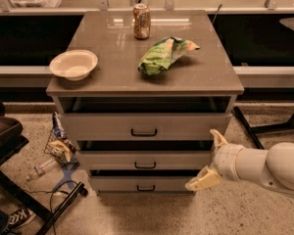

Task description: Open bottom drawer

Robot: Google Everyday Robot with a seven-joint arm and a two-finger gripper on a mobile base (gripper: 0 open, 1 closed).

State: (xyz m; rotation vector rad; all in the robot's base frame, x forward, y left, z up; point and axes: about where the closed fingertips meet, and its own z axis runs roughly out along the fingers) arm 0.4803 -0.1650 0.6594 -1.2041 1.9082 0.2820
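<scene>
Camera view: spread gripper (202, 159) beside bottom drawer (117, 183); clutter (59, 148) lies left.

Bare floor (152, 214) fronts the bottom drawer (112, 184); the gripper (210, 159), fingers spread, hangs at its right end; clutter (59, 148) crowds the left.

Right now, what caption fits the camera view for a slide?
Gripper, jaws open, right of the cabinet, short of the handle on the bottom drawer.
</scene>
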